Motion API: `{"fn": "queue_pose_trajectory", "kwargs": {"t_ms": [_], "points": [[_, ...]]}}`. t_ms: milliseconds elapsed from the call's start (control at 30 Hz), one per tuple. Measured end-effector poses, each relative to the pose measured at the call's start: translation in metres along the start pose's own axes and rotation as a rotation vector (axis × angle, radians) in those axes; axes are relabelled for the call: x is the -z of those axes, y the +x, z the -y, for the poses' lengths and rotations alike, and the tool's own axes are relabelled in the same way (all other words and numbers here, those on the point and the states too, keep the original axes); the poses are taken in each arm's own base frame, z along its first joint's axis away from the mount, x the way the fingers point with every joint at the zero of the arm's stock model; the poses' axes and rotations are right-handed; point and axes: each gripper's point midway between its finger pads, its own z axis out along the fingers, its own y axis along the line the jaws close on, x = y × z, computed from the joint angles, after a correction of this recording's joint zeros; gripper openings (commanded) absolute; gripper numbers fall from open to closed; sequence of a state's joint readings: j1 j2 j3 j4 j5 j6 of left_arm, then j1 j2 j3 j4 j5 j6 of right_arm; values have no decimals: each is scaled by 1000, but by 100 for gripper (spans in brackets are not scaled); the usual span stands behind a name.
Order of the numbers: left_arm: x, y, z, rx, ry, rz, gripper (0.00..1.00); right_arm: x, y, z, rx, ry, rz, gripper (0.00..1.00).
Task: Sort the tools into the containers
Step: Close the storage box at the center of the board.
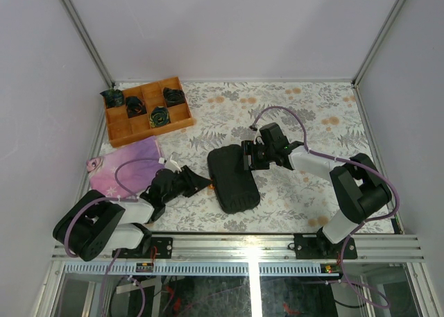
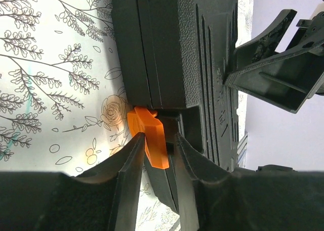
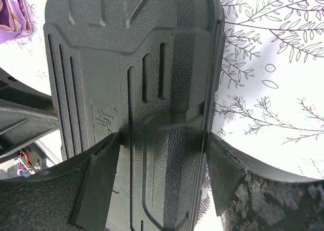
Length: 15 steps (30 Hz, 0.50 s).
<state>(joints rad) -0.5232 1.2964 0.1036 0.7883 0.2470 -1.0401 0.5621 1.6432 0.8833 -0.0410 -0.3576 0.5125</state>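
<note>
The container, a black moulded case [image 1: 232, 182], lies closed on the floral cloth in the middle of the table. Its small orange tab [image 2: 152, 135] sticks out of its left edge. My left gripper [image 1: 201, 183] [image 2: 158, 140] is closing around that tab, one finger against the orange plastic and the other against the case's recess. My right gripper [image 1: 250, 157] [image 3: 162, 147] straddles the case's far right end, with the textured lid [image 3: 152, 64] between its fingers and one finger at the case's edge. No tools show in any view.
An orange-brown wooden divided tray [image 1: 148, 112] holding several dark items stands at the back left. A purple fabric pouch [image 1: 125, 168] lies at the left, beside my left arm. White walls close in the table on three sides.
</note>
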Motion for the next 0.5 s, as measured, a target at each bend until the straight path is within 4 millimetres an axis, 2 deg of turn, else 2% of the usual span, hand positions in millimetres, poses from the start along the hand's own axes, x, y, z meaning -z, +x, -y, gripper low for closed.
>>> {"fn": "queue_pose_trajectory", "kwargs": {"t_ms": [500], "points": [[-1,-2,0,-13,-23,-6,12,0,0,0,0,0,-3,42]]}}
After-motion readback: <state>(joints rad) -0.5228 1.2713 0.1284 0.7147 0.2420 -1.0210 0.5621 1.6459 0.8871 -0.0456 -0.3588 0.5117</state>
